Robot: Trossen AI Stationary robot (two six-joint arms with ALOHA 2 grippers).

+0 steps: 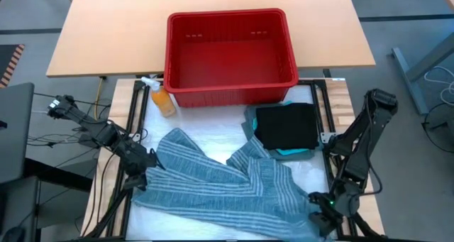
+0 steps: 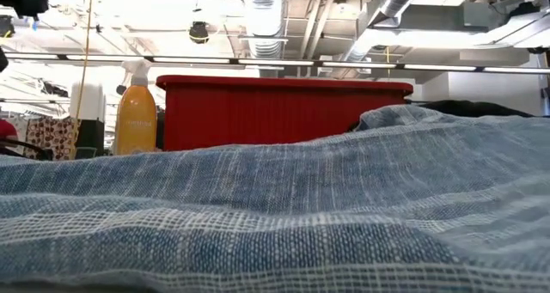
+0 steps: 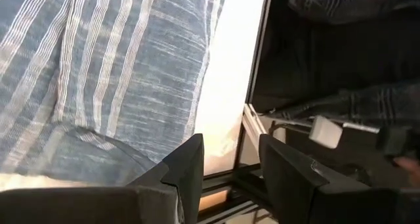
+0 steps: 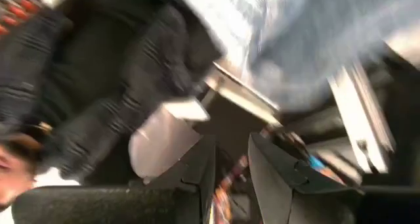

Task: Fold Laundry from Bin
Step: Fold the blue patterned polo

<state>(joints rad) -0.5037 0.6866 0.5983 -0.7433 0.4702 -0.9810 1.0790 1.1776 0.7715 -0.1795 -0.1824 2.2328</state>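
Observation:
The blue-grey striped garment [image 1: 227, 185] lies spread and rumpled across the white table top, and it fills the foreground of the low view [image 2: 301, 207]. A folded black garment [image 1: 287, 125] lies on a turquoise one [image 1: 294, 153] at the right, in front of the bin. The red bin [image 1: 230, 93] stands at the far edge with nothing in it. My left gripper [image 1: 149, 162] hovers open at the striped garment's left edge, and its wrist view [image 3: 230, 152] shows nothing between the fingers. My right gripper [image 1: 323, 219] is open at the garment's near right corner [image 4: 230, 152].
An orange spray bottle [image 1: 162, 100] stands beside the bin's left near corner [image 2: 136, 117]. Dark frame rails [image 1: 320, 107] run along the table's left and right sides. A second wooden table top [image 1: 106, 29] lies beyond the bin.

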